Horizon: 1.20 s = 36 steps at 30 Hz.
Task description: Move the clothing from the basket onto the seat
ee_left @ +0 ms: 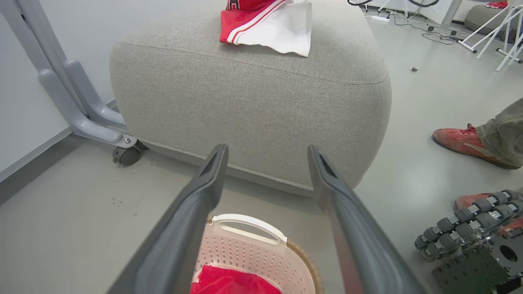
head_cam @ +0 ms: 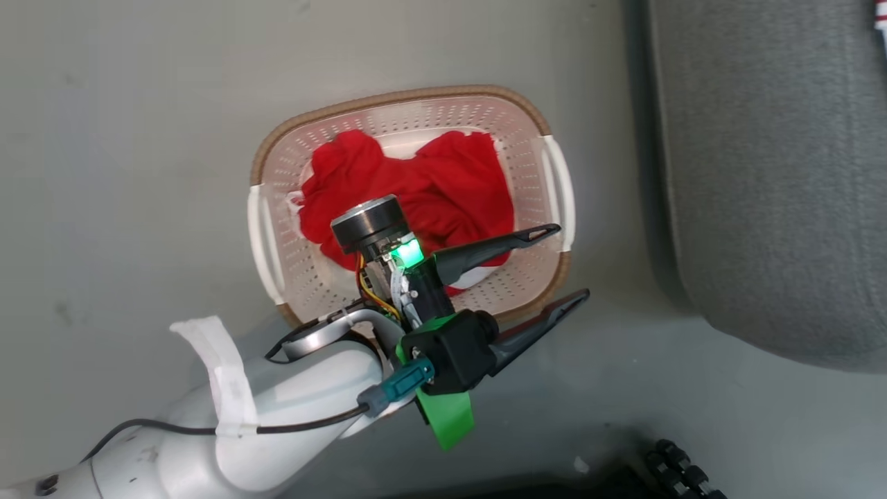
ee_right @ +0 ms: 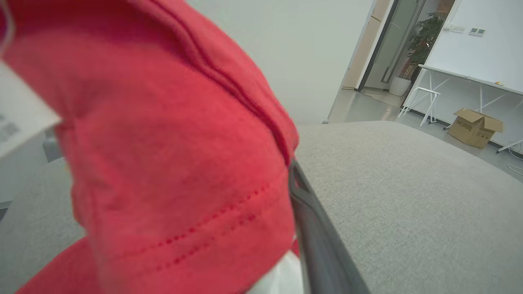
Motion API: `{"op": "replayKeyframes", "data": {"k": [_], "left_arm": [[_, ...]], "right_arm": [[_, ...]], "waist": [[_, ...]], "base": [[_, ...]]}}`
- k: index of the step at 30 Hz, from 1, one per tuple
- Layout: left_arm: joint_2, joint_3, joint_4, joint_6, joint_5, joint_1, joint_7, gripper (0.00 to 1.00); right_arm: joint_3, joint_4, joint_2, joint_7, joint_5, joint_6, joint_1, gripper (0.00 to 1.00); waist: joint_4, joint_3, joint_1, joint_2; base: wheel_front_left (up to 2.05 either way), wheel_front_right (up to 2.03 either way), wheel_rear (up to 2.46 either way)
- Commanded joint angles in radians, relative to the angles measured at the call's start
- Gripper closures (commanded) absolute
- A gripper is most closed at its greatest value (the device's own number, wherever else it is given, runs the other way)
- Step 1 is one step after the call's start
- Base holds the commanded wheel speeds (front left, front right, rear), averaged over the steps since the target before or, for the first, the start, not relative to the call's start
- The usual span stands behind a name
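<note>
Red cloth (ee_right: 163,163) hangs in front of my right jaws and covers most of them, so I cannot tell if they pinch it. It is by the grey seat (ee_right: 408,204), where the clothes must go. My left jaws are wide apart and hold nothing. They hang over the basket (head_cam: 416,114), but point out toward the seat, not down at the other red piece (head_cam: 457,187) inside.

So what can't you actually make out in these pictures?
- Right wrist view: a red garment drapes over the right hand, hiding one finger; whether it grips is unclear. Its label is blurred.
- Head view: the left hand and arm cover part of the basket.
- Left wrist view: the striped garment on the seat is cut by the top edge, a person by the right edge.
</note>
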Motion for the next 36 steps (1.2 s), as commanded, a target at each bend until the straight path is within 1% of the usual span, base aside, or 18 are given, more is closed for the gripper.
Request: {"op": "replayKeyframes", "data": {"k": [1, 3, 5, 8, 9, 13, 16, 19, 21, 25, 29, 31, 36], "left_arm": [[-0.010, -0.002, 0.016, -0.001, -0.008, -0.010, -0.013, 0.00], [-0.020, -0.005, 0.042, 0.003, -0.007, -0.001, -0.021, 0.00], [-0.037, 0.000, 0.063, 0.007, -0.020, 0.020, -0.030, 0.00], [-0.048, 0.014, 0.090, 0.014, -0.038, 0.051, -0.044, 0.00], [-0.051, 0.022, 0.098, 0.020, -0.044, 0.061, -0.046, 0.00], [-0.070, 0.073, 0.128, 0.058, -0.074, 0.134, -0.054, 0.00], [-0.074, 0.144, 0.125, 0.092, -0.074, 0.209, -0.053, 0.00], [-0.102, 0.263, 0.109, 0.110, -0.108, 0.318, -0.053, 0.00], [-0.115, 0.344, 0.107, 0.121, -0.102, 0.389, -0.053, 0.00], [-0.162, 0.511, 0.105, 0.110, -0.114, 0.544, -0.052, 0.00], [-0.193, 0.661, 0.097, 0.110, -0.054, 0.678, -0.052, 0.00], [-0.225, 0.743, 0.098, 0.118, -0.043, 0.742, -0.052, 0.00], [-0.279, 0.950, 0.099, 0.112, 0.015, 0.873, -0.052, 0.00]], "right_arm": [[-0.031, -0.012, 0.026, -0.003, -0.028, -0.001, 0.025, 0.00], [-0.073, -0.037, 0.073, -0.003, -0.057, -0.001, 0.066, 0.00], [-0.092, -0.078, 0.121, -0.003, -0.078, -0.001, 0.121, 0.00], [-0.072, -0.139, 0.207, -0.003, -0.081, -0.001, 0.223, 0.00], [-0.055, -0.157, 0.226, -0.003, -0.083, -0.001, 0.264, 0.00], [-0.019, -0.215, 0.278, -0.003, -0.099, -0.001, 0.397, 0.00], [0.048, -0.230, 0.288, -0.003, -0.104, -0.001, 0.474, 0.00], [0.157, -0.222, 0.288, -0.003, -0.059, -0.001, 0.547, 0.00], [0.231, -0.207, 0.289, -0.003, -0.044, -0.001, 0.595, 0.00], [0.348, -0.174, 0.288, -0.003, -0.028, -0.001, 0.658, 0.00], [0.450, -0.158, 0.288, -0.003, -0.008, -0.001, 0.704, 0.00], [0.484, -0.158, 0.286, -0.003, 0.009, -0.001, 0.721, 0.00], [0.559, -0.165, 0.288, -0.003, 0.049, -0.001, 0.773, 0.00]], "waist": [[0.059, 0.016, -0.0002, -0.0001], [0.061, -0.008, -0.0002, -0.0001], [0.061, -0.036, -0.0002, -0.0001], [0.058, -0.088, -0.0002, -0.0001], [0.055, -0.105, -0.0002, -0.0001], [0.053, -0.195, -0.0002, -0.0001], [0.060, -0.265, -0.0002, -0.0001], [0.079, -0.347, -0.0002, -0.0001], [0.093, -0.400, -0.0002, -0.0001], [0.123, -0.504, -0.0002, -0.0001], [0.150, -0.597, -0.0002, -0.0001], [0.165, -0.643, -0.0002, -0.0001], [0.184, -0.734, -0.0002, -0.0001]], "base": [[0.00, 0.00, 0.00], [0.00, 0.00, 0.00], [0.00, 0.00, 0.00], [0.00, 0.00, 0.00], [0.00, 0.00, 0.00], [0.00, 0.00, 0.00], [0.00, 0.00, 0.00], [0.00, 0.00, 0.00], [0.00, 0.00, 0.00], [0.00, 0.00, 0.00], [0.00, 0.00, 0.00], [0.00, 0.00, 0.00], [0.00, 0.00, 0.00]]}}
